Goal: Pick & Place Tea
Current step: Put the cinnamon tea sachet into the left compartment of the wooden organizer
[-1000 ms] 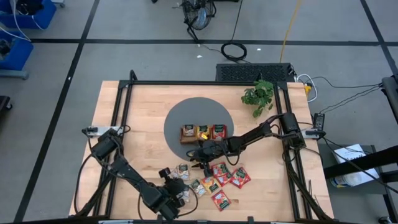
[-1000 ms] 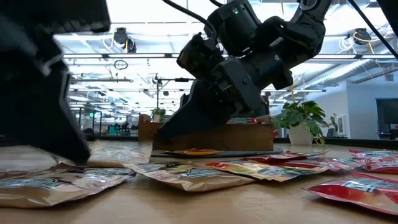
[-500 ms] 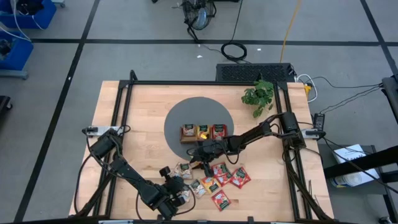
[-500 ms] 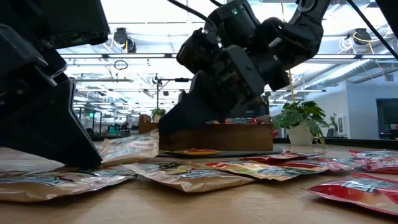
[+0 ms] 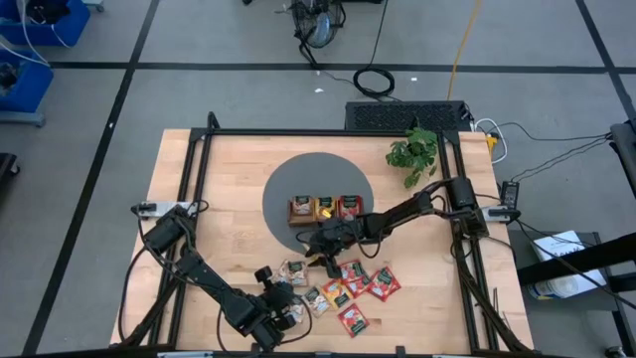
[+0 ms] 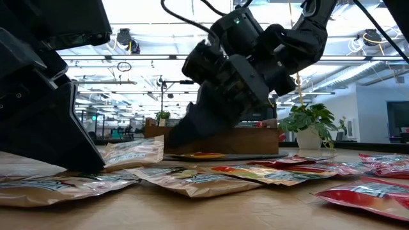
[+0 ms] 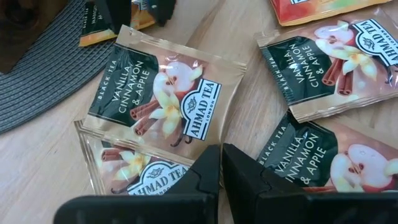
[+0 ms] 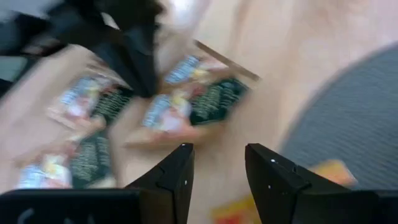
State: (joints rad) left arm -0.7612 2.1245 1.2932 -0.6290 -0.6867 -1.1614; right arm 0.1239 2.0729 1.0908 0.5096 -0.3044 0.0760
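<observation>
Wooden tabletop (image 5: 219, 189) with a round grey mat (image 5: 318, 184) at centre.

High view: you have the wooden tray (image 5: 325, 211) on the mat, tea already in its compartments. The remaining tea sachets (image 5: 338, 293) lie loose on the wood near the table's front edge, some overlapping. The right gripper (image 5: 325, 256) reaches in over the mat's near edge, just above that scatter. The left gripper (image 5: 283, 301) sits low at the pile's left end.

Low view: sachets lie flat across the foreground; one at the left (image 6: 131, 152) is tilted up beside the left arm.

Left wrist view: the fingers (image 7: 208, 177) are pressed nearly together, and nothing sits between them. Their tips rest at the edge of a tan vanilla-cinnamon-apple sachet (image 7: 165, 99) that overlaps a second one.

Right wrist view: the fingers (image 8: 177, 171) are spread with an empty gap, hovering over tan sachets (image 8: 199, 102) beside the mat; the left arm shows just beyond them.

Risks for you: overlapping sachets may lift in pairs; flat foil gives little edge, so a grip may skate; both grippers work the same cluster and could collide.
</observation>
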